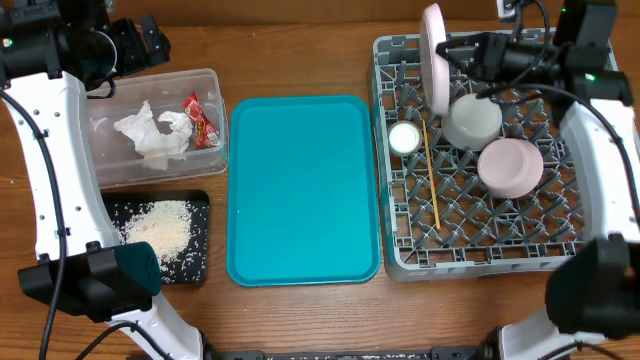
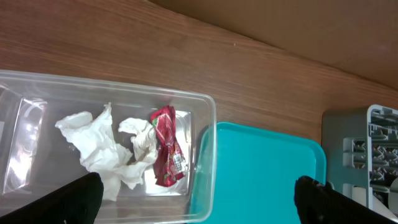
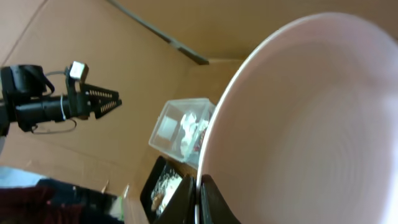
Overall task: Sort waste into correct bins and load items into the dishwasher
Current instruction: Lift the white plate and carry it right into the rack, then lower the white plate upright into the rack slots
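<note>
Pale pink plate [image 1: 433,58] – that's the one to watch, and it's up on its edge at the back left corner of the dish rack [image 1: 480,235], leaning only slightly. The right gripper [image 3: 200,190] has its two dark fingers pressed together on the plate's thin rim, one on each face, a clean pinch seen up close from the right wrist.

Across the rack, the grey-white bowl [image 1: 472,120] sits just beside the plate. The pink bowl [image 1: 510,165] is near it toward the front, mouth down. The small white cup [image 1: 404,138] stands by the left wall, and the chopsticks [image 1: 431,175] lie flat along the pegs next to it.

Over on the other side, the left gripper [image 1: 150,45] hovers behind the clear tub [image 1: 110,165], fingers [image 2: 81,198] spread wide and holding nothing. In the tub: crumpled napkins [image 1: 150,130] and the red wrapper [image 1: 200,120], touching each other. The black tray [image 1: 198,265] in front of it carries the rice scraps [image 1: 160,228] – and the teal tray [image 1: 303,190] sits between the bins and the rack.
</note>
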